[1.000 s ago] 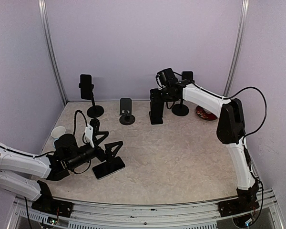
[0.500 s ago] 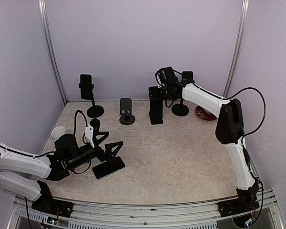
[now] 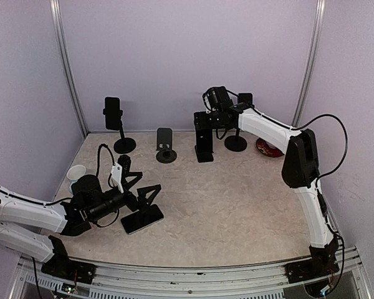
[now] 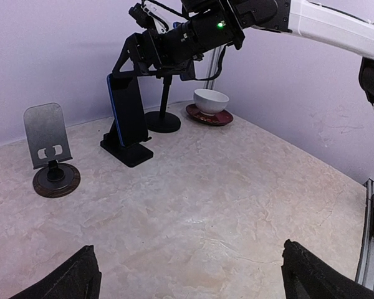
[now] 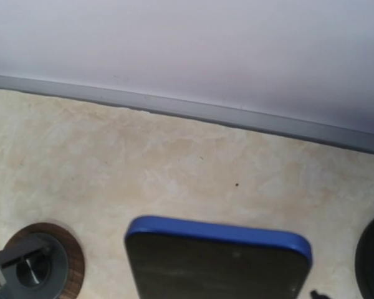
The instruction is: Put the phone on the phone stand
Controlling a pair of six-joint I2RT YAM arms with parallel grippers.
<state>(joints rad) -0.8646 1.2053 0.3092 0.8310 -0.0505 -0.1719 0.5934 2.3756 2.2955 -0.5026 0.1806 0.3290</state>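
A blue-cased phone stands upright on a black stand at the back of the table; it also shows in the left wrist view. My right gripper hovers just above its top edge with jaws spread, not touching it. The right wrist view shows the phone's top but not my fingers. A second dark phone lies flat at the front left. My left gripper is open and empty just behind it, its fingertips wide apart.
An empty grey stand on a round brown base stands left of the black stand. A pole stand holding a phone is at the back left. Another pole stand and a bowl on a red plate are at the back right. A white cup sits at the left.
My right gripper has risen slightly above the blue phone, which stays on the black stand. The left arm has not moved.
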